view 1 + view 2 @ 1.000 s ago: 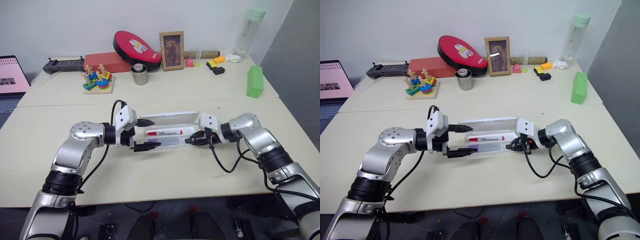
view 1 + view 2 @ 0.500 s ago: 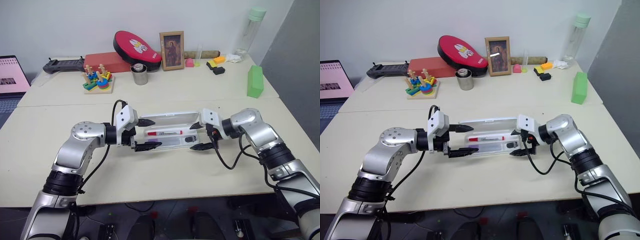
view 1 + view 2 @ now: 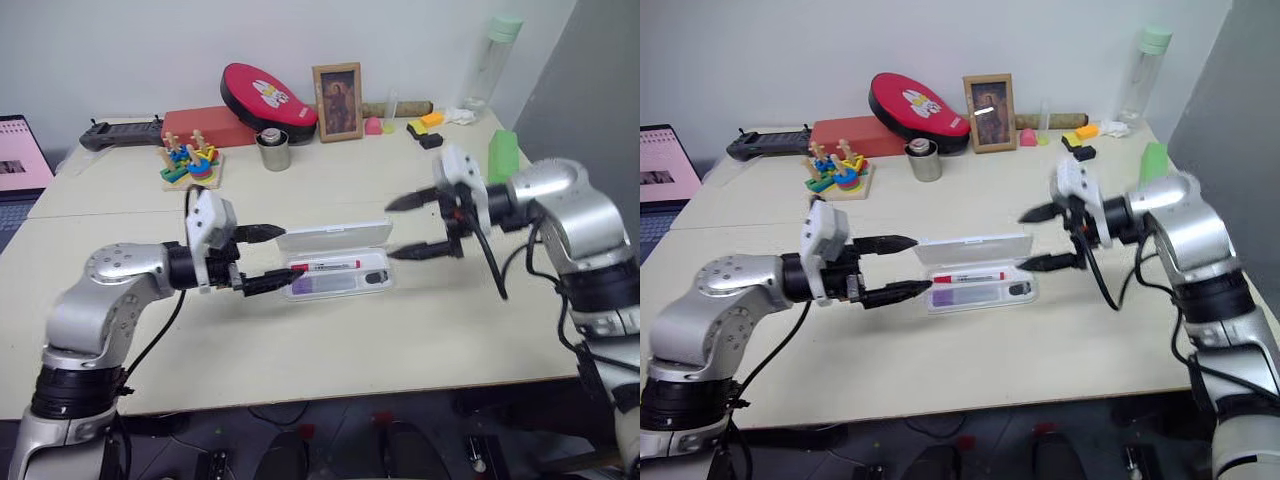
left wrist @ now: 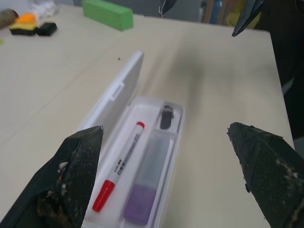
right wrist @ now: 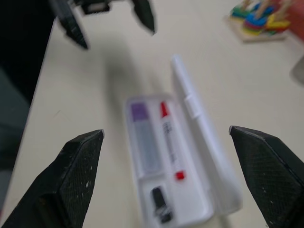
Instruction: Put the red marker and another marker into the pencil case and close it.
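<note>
The red marker sits in the pencil case [image 3: 335,276]; lid [image 3: 333,237] stands up. Left hand [image 3: 262,258] and right hand [image 3: 418,226] spread, empty. You should push the lid's top edge down evenly.

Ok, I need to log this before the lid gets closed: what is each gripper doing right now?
Left gripper: open, holding nothing, at the pencil case's left end.
Right gripper: open, holding nothing, raised above the table.

Glossy white plastic pencil case [image 3: 345,262] — matt, smooth table [image 3: 330,340].
</note>
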Tool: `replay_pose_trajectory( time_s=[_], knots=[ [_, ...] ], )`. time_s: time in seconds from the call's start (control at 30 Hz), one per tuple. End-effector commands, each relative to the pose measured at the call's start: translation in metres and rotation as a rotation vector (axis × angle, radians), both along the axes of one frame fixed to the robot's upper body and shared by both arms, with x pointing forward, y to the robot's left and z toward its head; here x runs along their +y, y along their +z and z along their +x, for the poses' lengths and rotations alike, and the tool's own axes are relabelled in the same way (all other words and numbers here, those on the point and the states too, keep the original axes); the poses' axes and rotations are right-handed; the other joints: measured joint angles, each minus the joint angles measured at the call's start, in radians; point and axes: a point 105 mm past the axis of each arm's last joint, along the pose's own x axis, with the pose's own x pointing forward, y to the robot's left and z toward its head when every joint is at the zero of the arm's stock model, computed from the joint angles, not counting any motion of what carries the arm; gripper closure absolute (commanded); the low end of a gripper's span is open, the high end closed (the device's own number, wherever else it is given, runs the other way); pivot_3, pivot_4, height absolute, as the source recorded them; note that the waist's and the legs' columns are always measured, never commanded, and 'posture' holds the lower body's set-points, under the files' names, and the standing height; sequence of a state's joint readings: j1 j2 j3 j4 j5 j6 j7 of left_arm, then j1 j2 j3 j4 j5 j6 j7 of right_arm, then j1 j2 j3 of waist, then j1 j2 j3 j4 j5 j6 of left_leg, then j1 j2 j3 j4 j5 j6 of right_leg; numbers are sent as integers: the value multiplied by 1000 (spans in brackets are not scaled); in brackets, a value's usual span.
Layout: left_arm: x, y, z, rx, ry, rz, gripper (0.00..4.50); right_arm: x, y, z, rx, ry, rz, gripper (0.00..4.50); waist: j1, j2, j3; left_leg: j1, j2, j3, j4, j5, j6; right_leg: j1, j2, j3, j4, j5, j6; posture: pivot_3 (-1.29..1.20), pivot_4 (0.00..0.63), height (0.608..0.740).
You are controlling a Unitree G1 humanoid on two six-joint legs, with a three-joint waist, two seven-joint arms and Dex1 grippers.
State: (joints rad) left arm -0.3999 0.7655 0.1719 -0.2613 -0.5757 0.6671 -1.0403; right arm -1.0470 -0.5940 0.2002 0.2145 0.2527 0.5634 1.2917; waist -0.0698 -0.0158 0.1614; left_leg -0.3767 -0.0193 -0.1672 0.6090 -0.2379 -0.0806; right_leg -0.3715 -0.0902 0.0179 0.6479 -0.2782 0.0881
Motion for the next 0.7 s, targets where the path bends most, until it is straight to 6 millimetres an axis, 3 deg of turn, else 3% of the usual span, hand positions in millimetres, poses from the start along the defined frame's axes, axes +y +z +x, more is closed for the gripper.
replay_pose_trajectory(
  time_s=[0.03,0.33,0.6,0.7],
  knots=[
    [13,14,2,-56,56,13,0,4,5,27,-28,-120,15,447,0,0,0,1,0,0,0,0,0,1,0,0,0,0,0,0,150,740],
    [27,15,4,-56,108,23,0,17,-11,63,-17,-240,-34,2494,8,0,0,-4,-1,0,-2,2,-4,-4,0,0,-1,1,-2,0,150,740],
    [24,13,2,-53,105,23,0,20,-21,66,-21,-231,-76,4368,1,0,0,-3,-1,0,-3,2,-4,-4,0,1,-1,1,-2,0,150,740],
    [23,14,2,-55,104,19,0,20,-28,63,-14,-209,-100,4474,-2,0,0,-3,-1,0,-2,1,-3,-4,0,1,0,1,-2,0,150,740]
  ],
)
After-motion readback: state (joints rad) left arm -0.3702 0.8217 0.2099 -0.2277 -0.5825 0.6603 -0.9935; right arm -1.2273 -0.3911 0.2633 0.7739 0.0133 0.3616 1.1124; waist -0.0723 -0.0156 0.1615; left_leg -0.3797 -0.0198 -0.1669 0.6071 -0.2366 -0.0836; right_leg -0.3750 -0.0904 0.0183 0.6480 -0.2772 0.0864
